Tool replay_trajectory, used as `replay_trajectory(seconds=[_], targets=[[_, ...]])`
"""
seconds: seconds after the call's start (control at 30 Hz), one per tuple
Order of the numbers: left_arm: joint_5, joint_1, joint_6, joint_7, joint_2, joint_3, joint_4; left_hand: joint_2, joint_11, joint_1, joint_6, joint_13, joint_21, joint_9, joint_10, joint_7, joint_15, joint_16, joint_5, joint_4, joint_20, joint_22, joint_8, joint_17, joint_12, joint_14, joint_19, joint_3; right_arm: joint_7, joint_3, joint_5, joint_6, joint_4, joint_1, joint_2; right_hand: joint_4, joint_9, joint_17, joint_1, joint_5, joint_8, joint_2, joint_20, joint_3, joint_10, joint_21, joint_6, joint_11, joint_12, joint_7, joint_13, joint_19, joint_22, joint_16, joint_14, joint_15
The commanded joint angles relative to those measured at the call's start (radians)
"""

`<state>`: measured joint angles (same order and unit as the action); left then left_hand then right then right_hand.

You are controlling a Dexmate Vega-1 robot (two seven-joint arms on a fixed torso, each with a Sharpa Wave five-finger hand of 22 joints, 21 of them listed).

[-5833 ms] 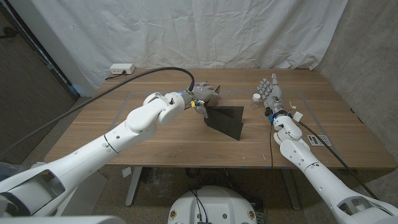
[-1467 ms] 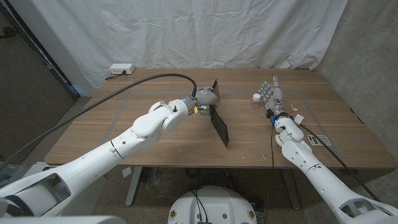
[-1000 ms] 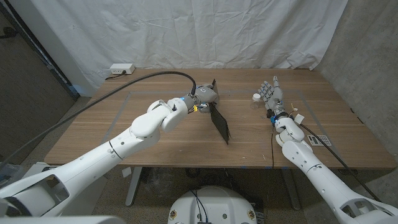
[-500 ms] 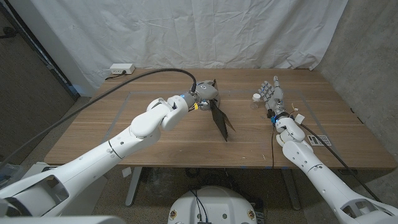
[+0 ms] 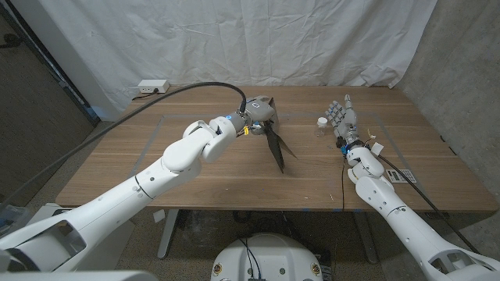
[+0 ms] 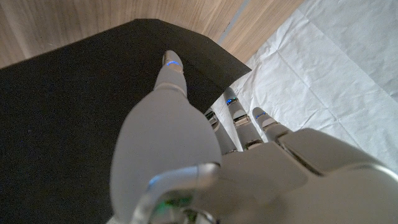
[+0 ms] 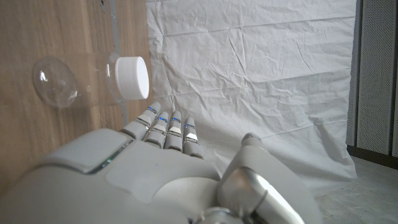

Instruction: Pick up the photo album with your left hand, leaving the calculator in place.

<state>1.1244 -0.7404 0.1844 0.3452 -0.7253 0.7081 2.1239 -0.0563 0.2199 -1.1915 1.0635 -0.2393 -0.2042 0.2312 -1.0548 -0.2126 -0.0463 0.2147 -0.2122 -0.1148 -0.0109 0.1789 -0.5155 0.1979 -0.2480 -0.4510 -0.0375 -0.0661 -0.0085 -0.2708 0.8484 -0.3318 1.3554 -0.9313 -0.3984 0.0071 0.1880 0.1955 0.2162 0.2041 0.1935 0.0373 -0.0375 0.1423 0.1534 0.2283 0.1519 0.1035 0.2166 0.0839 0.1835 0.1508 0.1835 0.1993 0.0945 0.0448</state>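
Note:
My left hand [image 5: 260, 112] grips the top edge of the black photo album [image 5: 275, 144] over the middle of the table. The album hangs down edge-on, its covers slightly fanned apart and its lower corner close to the tabletop. In the left wrist view my left hand [image 6: 186, 162] presses its fingers [image 6: 171, 71] on the album's dark cover [image 6: 62, 124]. The calculator [image 5: 402, 175] lies on the table's right side, beside my right forearm. My right hand [image 5: 341, 117] is held level with fingers apart and holds nothing; it also shows in its own wrist view [image 7: 143, 174].
A small clear bottle with a white cap [image 5: 321, 125] [image 7: 127, 78] stands just left of my right hand. A white power strip [image 5: 152, 87] sits at the far left edge. Blue tape lines [image 5: 148, 148] mark the wooden table [image 5: 219, 176]. A thick black cable [image 5: 156, 101] arcs along my left arm.
My left hand has stayed nearly in place with the album. The album swung from a wide open spread to a narrow hanging one. The right hand has stayed put.

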Motion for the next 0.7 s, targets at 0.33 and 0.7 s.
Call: replay_trajectory(seconds=[0.33, 0.7], targets=[[0.031, 0.0, 0.0, 0.0, -0.002, -0.021, 0.037, -0.01, -0.001, -0.005, 0.009, -0.005, -0.002, -0.002, -0.016, 0.0, -0.155, 0.008, 0.0, -0.004, -0.004, 0.003, -0.012, 0.006, -0.006, -0.016, -0.007, 0.005, -0.007, -0.001, -0.004, 0.003, 0.003, 0.004, -0.001, -0.004, 0.003, 0.003, -0.002, -0.001, 0.006, -0.003, -0.02, -0.004, 0.001, -0.002, 0.002, 0.005, -0.002, -0.001, 0.005, 0.009, 0.004, -0.003, 0.002, 0.005], [0.04, 0.002, -0.012, 0.004, -0.001, -0.036, 0.058, -0.011, -0.001, -0.007, 0.008, -0.007, -0.002, -0.004, -0.017, 0.0, -0.155, 0.007, 0.0, -0.004, -0.004, 0.003, -0.014, 0.007, -0.004, -0.017, -0.007, 0.005, -0.01, -0.002, -0.006, -0.002, 0.007, 0.002, 0.002, -0.005, 0.003, 0.003, -0.002, -0.001, 0.005, -0.003, -0.02, -0.004, 0.002, -0.003, 0.001, 0.006, -0.002, 0.0, 0.005, 0.01, 0.004, -0.003, 0.003, 0.006]])
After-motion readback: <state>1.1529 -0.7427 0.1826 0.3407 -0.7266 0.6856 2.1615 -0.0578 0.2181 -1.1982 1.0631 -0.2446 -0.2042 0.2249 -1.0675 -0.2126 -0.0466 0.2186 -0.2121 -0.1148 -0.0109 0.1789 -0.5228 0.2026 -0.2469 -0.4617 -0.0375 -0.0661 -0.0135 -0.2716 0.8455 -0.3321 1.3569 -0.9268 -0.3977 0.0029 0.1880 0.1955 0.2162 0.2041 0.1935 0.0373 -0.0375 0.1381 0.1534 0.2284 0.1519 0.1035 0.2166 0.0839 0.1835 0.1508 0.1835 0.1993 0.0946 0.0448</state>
